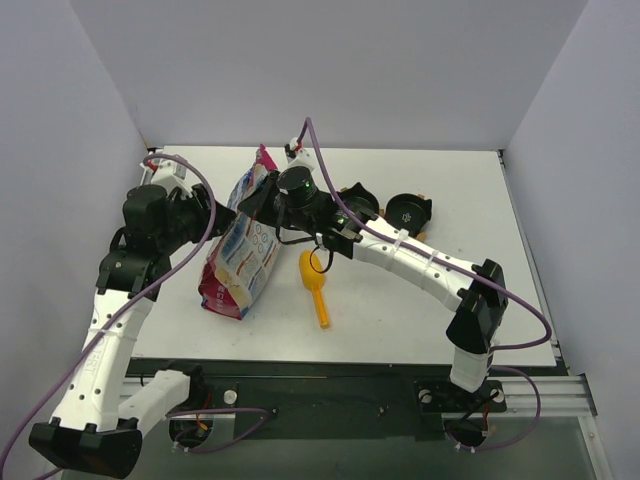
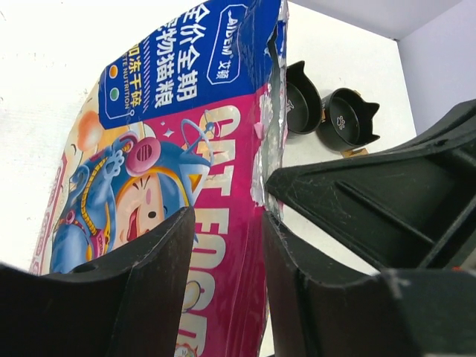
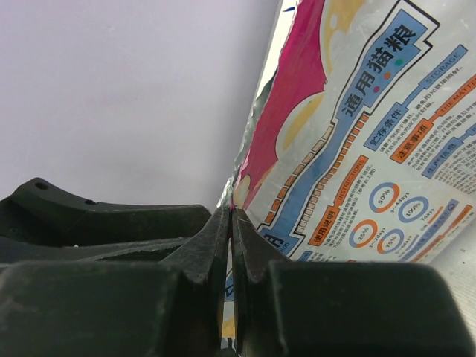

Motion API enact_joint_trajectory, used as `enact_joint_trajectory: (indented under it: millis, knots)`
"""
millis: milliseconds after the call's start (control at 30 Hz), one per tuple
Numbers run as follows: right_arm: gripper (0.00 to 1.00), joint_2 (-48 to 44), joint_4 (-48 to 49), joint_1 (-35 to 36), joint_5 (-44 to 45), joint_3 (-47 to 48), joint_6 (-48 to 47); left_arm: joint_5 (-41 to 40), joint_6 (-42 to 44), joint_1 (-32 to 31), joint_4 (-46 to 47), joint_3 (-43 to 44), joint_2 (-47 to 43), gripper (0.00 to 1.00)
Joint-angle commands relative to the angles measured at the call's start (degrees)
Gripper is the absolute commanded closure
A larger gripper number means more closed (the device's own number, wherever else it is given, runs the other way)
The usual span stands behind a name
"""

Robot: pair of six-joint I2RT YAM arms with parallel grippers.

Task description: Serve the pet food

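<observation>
The pet food bag (image 1: pixel 240 250) leans upright at the table's left centre, white-and-blue back facing right. No kibble shows; it is hidden inside. My right gripper (image 1: pixel 256 200) is at the bag's upper edge, and in the right wrist view its jaws (image 3: pixel 230 216) are shut on a thin strip of the bag (image 3: pixel 357 126). My left gripper (image 1: pixel 220 215) is at the bag's left side. In the left wrist view it (image 2: pixel 228 223) stands open, fingers well apart, with the magenta edge of the bag (image 2: pixel 208 149) showing between them.
A yellow-orange scoop (image 1: pixel 315 285) lies on the table just right of the bag. Two small black bowls (image 1: pixel 362 205) (image 1: pixel 408 210) sit behind it, also seen in the left wrist view (image 2: pixel 301 100) (image 2: pixel 346 119). White walls close the table on three sides.
</observation>
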Motion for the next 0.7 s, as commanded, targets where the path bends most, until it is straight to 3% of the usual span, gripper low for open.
enact_joint_trajectory:
  millis: [0,267,433,667]
  knots:
    - [1.0,-1.7,5.0,0.0,-1.6,-0.5,1.1,-0.8,-0.6,-0.4,3.7,2.9,1.6,0.52]
    - [1.0,-1.4,4.9,-0.1,-1.6,-0.3,1.5,-1.6,-0.6,-0.5,5.1,1.9,2.5,0.56]
    - [1.0,-1.2,4.5,0.0,-1.6,0.0,1.5,-2.6,-0.2,-0.6,5.0,2.9,1.5,0.45]
    - [1.0,-3.1,8.7,-0.2,-3.6,-4.1,0.9,-4.4,-0.2,-0.8,4.1,6.9,3.6,0.47]
